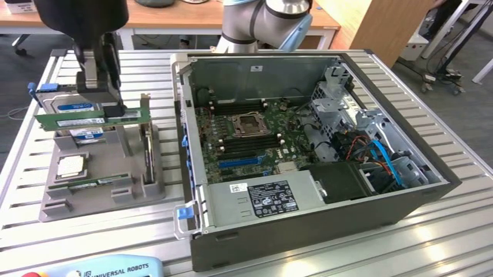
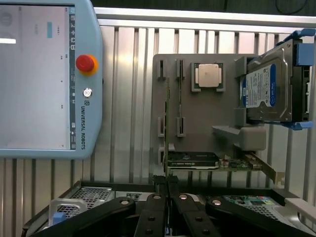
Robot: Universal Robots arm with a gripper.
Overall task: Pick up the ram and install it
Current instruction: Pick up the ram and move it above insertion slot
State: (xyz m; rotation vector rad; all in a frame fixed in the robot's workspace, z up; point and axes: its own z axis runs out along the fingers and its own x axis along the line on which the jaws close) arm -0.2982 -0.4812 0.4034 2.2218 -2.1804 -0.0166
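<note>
Tool [image 1: 113,111] is clamped on the ram [image 1: 77,120], holding it level over the gray parts holder [image 1: 92,193] on the desk [image 1: 439,242], on the exterior view's left of the open PC case [image 1: 308,234].

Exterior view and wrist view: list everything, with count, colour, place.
ram: one, green, held above the holder
memory stick: one, green, slotted in the holder
circuit card: one, black-green, in the holder
holder: one, grey, table, exterior view's left
processor chip: one, silver, on the holder
hard drive: one, silver, in the holder
computer case: one, dark grey, open, beside the holder
teach pendant: one, light blue, on the table
table: one, silver, slatted
pincer: one, black, shut on the ram
</note>
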